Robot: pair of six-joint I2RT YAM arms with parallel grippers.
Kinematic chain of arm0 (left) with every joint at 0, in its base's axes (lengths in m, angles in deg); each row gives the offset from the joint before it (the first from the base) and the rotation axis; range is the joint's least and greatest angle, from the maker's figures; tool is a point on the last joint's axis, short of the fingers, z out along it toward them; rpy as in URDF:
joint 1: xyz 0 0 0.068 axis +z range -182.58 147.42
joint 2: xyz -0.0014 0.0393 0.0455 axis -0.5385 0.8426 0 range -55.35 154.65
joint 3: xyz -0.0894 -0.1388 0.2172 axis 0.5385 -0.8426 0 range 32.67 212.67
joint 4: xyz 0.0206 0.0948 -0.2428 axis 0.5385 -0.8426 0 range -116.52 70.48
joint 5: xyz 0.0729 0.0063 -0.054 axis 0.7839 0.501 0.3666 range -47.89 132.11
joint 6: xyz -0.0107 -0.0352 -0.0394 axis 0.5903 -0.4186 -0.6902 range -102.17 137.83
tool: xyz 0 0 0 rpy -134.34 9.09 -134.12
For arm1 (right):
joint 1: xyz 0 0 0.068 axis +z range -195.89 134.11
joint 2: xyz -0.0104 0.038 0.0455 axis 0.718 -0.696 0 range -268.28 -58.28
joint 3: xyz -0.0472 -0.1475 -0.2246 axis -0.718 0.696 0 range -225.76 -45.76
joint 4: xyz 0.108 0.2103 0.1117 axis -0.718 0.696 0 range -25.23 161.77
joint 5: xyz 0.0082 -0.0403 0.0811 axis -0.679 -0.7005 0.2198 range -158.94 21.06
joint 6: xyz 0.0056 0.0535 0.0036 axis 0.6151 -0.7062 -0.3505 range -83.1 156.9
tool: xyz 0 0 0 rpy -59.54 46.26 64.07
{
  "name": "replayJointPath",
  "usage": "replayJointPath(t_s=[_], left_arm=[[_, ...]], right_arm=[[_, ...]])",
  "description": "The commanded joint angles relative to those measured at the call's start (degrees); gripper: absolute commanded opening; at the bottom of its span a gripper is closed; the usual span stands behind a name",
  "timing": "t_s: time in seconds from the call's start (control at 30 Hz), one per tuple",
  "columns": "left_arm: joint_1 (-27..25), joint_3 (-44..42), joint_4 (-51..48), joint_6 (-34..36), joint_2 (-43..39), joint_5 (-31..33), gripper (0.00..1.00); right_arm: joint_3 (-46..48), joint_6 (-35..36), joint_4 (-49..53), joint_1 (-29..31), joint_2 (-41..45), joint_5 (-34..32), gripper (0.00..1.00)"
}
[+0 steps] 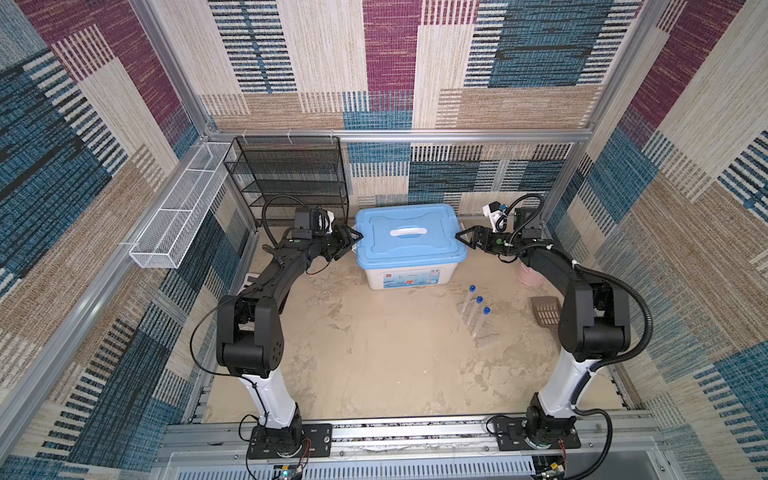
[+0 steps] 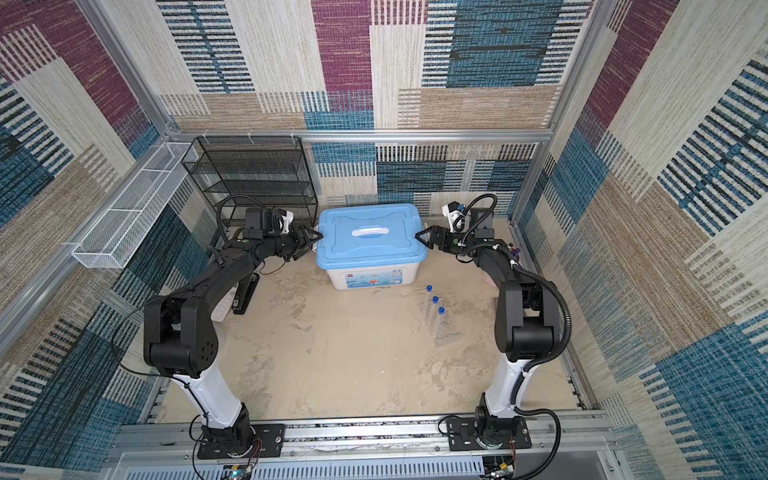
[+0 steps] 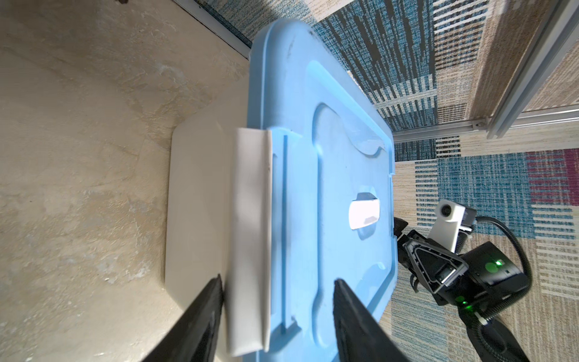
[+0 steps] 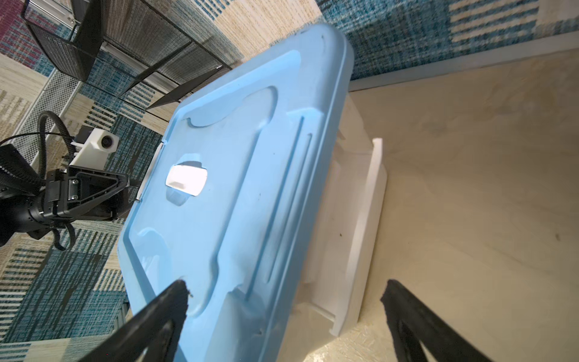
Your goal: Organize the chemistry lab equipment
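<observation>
In both top views, beige tabletop (image 1: 374, 365) (image 2: 332, 365), patterned walls (image 1: 324, 62) (image 2: 270, 62), lidded bin (image 1: 382, 249) (image 2: 345, 253) between left jaws and right jaws, both spread.

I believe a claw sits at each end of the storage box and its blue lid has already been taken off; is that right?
Not quite: the blue lid is still on the storage box, as both top views show. The left claw and right claw do sit at each end of it.
</observation>
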Motion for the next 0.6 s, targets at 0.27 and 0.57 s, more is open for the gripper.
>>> replayJointPath(t_s=[0.27,0.57], left_arm=[[-0.21,0.37,1.66,-0.11,-0.21,-0.97,0.54],[-0.40,0.35,1.72,-0.13,-0.56,-0.79,0.49]], right_arm=[[0.55,-7.27,-8.27,-0.15,-1.75,8.87,0.99],[-1.02,-7.95,-6.82,-0.19,-3.80,9.96,0.97]])
